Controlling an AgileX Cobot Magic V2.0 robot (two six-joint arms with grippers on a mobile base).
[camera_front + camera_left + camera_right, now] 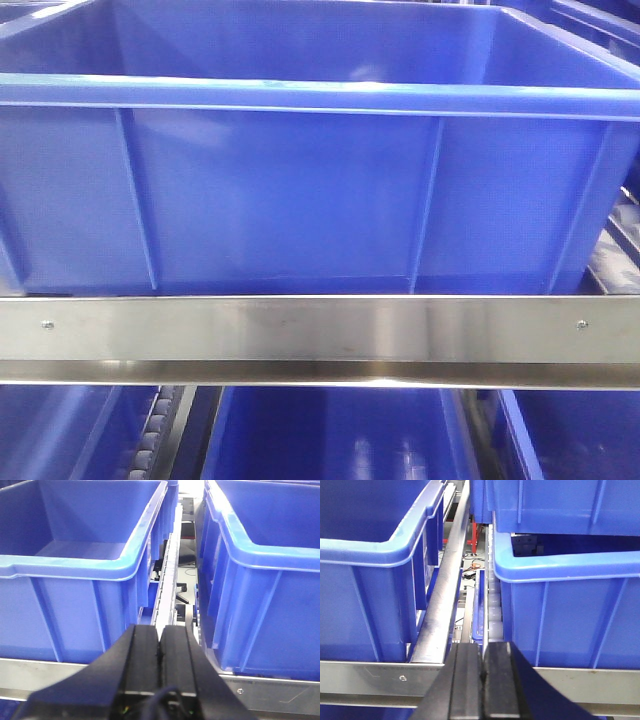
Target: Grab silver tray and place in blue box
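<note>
Blue box (pixel 300 190) fills the front view, sitting on a rack shelf right behind a brushed steel rail (pixel 320 330) that runs across the shelf's front edge. Box has a thick rim and vertical ribs on the near wall; what shows of its inside looks bare. More blue crates show on the level below the rail, with a strip of rollers (pixel 150 440) at lower left. Silver tray does not show in any view, so its place cannot be told.

Left wrist view: left gripper (pixel 160 645) sits low in frame, its two black fingers (pixel 142 655) pressed flat together with only a thin seam between, nothing clamped. It is lined up with the gap between two blue crates, one crate (pixel 75 605) on the left and another crate (pixel 265 595) on the right. A white roller track (pixel 167 580) runs away down the gap. A steel front rail crosses under the crates, just ahead of the fingers.

Right wrist view: right gripper (pixel 482 665) likewise clenched, fingers touching, holding nothing. It faces a gap between a blue crate (pixel 375 590) on the left and a lower right crate (pixel 570 610), with another crate stacked on top of that one. A long steel bar (pixel 445 590) runs back through the gap, beside a row of white rollers (pixel 492 605). Cables and floor clutter show far back, too small to tell.
</note>
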